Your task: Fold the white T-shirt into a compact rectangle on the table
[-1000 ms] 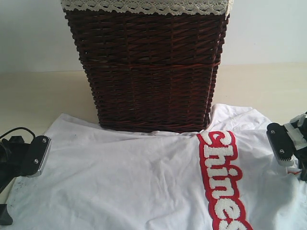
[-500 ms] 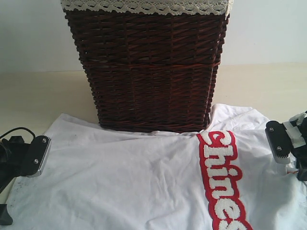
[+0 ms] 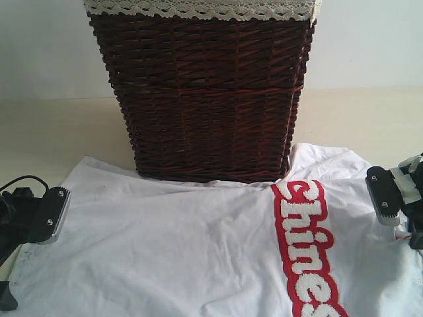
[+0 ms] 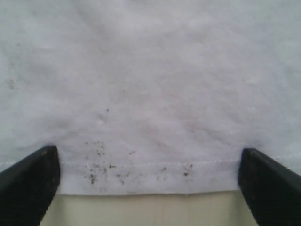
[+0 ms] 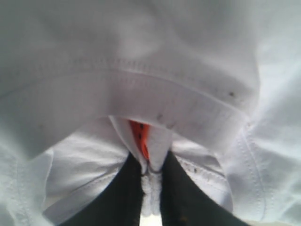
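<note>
The white T-shirt (image 3: 198, 251) lies spread flat on the table (image 3: 53, 132) in front of the basket, its red band with fluffy white letters (image 3: 304, 244) towards the right. My left gripper (image 3: 32, 252) is open at the shirt's left edge. In the left wrist view its black fingertips (image 4: 33, 179) stand wide apart on either side of the speckled hem (image 4: 141, 176), with bare table (image 4: 141, 209) below. My right gripper (image 3: 395, 216) is at the shirt's right side. It is shut (image 5: 151, 175) on a pinch of neckline fabric beside the small orange tag (image 5: 140, 136).
A tall dark brown wicker basket (image 3: 205, 99) with a cream lace-edged liner (image 3: 198, 9) stands at the back centre, its base touching the shirt's far edge. A white wall rises behind. A black cable (image 3: 20, 179) loops by the left arm.
The right gripper has shifted slightly leftward with the fabric in it. The left gripper and the rest of the shirt have not visibly moved.
</note>
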You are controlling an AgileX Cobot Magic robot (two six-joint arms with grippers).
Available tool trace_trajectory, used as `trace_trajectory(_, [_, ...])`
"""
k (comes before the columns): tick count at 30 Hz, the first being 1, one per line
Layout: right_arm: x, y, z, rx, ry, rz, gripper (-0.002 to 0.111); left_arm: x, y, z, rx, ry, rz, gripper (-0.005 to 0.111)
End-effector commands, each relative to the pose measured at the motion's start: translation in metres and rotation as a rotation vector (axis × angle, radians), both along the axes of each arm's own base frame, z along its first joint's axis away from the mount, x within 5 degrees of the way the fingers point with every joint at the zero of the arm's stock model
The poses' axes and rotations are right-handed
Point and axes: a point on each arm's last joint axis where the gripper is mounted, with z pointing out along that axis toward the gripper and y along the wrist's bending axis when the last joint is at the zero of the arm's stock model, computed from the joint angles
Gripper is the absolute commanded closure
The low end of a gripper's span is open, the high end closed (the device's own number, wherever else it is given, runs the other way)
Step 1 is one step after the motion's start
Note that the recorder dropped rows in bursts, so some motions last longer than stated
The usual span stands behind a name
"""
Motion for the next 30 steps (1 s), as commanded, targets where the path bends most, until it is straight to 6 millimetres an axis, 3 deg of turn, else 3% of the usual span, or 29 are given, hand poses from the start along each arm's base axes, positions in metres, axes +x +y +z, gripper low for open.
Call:
trace_trajectory(1, [0.0002,0.0009,-0.0018,0.015,-0.001,-0.017,0.108,0.0001,0.0020,-0.0071,0.008,-0.001,-0.004,0.001])
trace_trajectory(7, [0.0002,0.0009,-0.0018,0.015,-0.001,-0.017,0.108,0.0031,0.0016,-0.0070,0.003,-0.033,-0.003,0.003])
trace_trajectory(10, [0.0002,0.0009,-0.0018,0.015,-0.001,-0.017,0.108,0.0043,0.0015,-0.0070,0.002,-0.047,-0.004,0.011])
trace_trajectory(21, [0.0002,0.0009,-0.0018,0.015,-0.001,-0.017,0.108,0.0033,0.0035,-0.0070,0.025,-0.037,-0.034,0.106])
trace_trajectory(30, [0.0002,0.0009,-0.0018,0.015,-0.001,-0.017,0.108,0.0035,0.0035,-0.0070,0.024,-0.039,-0.038,0.106])
